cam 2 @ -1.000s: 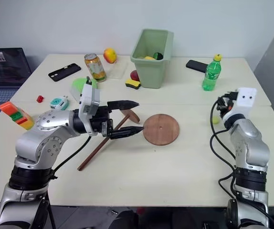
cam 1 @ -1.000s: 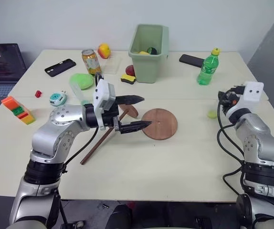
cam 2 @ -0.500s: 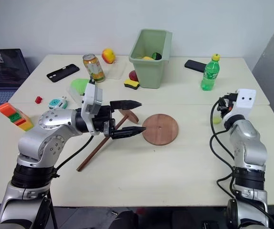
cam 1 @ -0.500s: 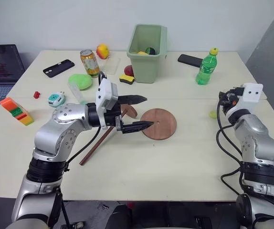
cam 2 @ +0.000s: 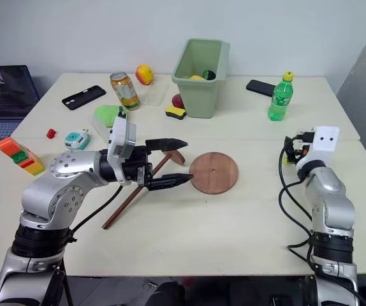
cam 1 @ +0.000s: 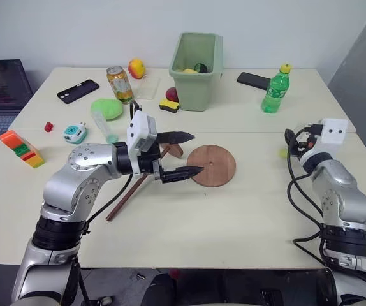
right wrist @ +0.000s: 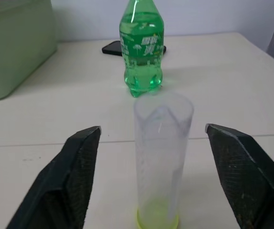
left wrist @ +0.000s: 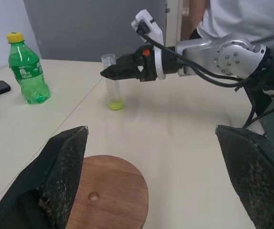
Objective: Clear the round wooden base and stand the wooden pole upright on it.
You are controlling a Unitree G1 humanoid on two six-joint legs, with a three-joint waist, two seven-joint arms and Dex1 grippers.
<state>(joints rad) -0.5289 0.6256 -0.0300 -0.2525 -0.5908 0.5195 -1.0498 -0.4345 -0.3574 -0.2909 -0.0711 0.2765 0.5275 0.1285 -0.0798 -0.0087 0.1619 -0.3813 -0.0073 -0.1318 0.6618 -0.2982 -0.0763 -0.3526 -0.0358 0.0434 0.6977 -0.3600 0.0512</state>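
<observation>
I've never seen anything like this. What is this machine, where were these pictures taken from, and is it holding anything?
It is a two-armed robot at a table. Two pictures come from cameras in its head, looking down; the other two come from cameras on its wrists. The left gripper hangs open above the pole, which lies flat beside the round base. The right gripper stands open around an upright clear tube, not gripping it. A green bottle, a bin, a can and phones also sit there. Nothing is held.

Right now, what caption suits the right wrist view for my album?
Open right pincer flanks an upright clear plastic tube with yellow-green bottom, green plastic bottle behind.
</observation>
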